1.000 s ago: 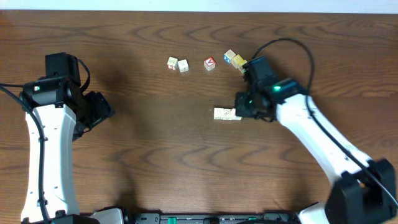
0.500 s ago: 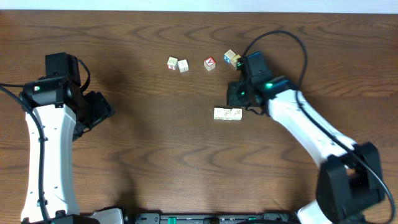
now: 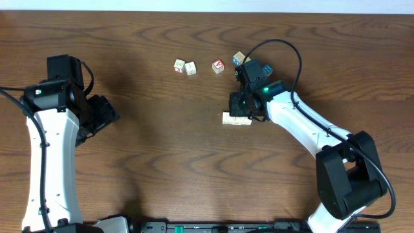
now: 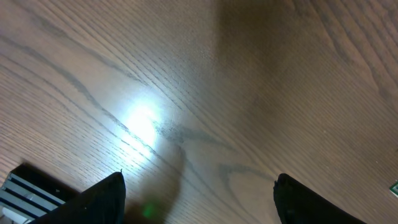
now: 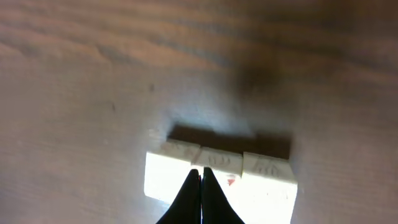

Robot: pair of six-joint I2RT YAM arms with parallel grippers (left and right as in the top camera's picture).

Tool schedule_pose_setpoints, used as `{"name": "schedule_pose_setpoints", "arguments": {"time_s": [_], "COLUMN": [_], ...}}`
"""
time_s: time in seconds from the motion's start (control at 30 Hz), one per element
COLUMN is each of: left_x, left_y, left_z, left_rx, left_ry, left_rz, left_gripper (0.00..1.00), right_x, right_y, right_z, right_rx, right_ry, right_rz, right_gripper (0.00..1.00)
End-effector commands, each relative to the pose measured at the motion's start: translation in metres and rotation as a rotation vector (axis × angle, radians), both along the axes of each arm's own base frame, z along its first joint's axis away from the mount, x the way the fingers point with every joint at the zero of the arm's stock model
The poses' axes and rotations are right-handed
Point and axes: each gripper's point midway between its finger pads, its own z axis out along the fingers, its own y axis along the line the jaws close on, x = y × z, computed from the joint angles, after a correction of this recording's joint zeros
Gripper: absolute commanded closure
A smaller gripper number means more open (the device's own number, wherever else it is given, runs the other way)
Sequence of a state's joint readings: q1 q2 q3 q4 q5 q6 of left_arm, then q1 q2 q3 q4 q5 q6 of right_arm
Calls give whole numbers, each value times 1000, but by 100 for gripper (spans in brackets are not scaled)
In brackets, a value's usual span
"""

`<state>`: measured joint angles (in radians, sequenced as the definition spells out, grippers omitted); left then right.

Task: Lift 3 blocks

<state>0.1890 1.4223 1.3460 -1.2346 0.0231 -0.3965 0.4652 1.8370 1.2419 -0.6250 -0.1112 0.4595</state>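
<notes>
Right gripper [image 5: 201, 191] sat clenched and empty, tips over the middle of the three cream blocks [image 5: 221, 163], which lay in a touching row on the table [image 3: 162, 162]. It probably needed to open wide and squeeze the row endwise. Left gripper [image 4: 199, 202] hung released, well apart.

Seen from above, the right gripper [image 3: 240, 112] overlaps the far side of the row of three blocks [image 3: 230, 119], so whether it touches them there cannot be judged. Just beyond the row, the right arm [image 3: 304, 123] hides part of a cube [image 3: 239, 58]. Marks on the loose cubes [image 3: 185, 66] beyond the row are too small to read. In the right wrist view the row is blurred, its print illegible. Well left of the row, the left gripper [image 4: 199, 180] has its fingers [image 4: 99, 202] cut off by the frame's bottom edge.
</notes>
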Motion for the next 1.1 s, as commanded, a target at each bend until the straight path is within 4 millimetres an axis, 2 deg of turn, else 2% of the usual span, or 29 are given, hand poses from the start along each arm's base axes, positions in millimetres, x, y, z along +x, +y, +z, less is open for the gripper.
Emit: {"name": "schedule_pose_setpoints", "arguments": {"time_s": [0.0,0.13,0.27,0.5,0.73,0.93,1.07], "left_x": [1,1,1,1,1,1,1], "left_y": [2,2,2,2,2,2,2], "left_z": [6,6,6,6,6,6,6], "left_rx": [7,7,7,7,7,7,7], "left_ry": [-14,-14,-14,-14,-14,-14,-14], "left_rz": [14,14,14,14,14,14,14], "left_gripper": [23,23,23,23,23,23,23], "right_x": [-19,-50,-62,-54,-52,-58,-61], "right_y": [10,-3,-10,-8,-2,-3,-10], "right_z": [10,9,0,-15,-20,-25,-32], "right_rx": [55,11,-21,-42,-66,-115,-144], "right_ry": [60,175,226,195,167,157,163], "right_rz": [46,72,67,34,29,19,-19], "right_gripper": [99,99,99,99,99,99,99]}}
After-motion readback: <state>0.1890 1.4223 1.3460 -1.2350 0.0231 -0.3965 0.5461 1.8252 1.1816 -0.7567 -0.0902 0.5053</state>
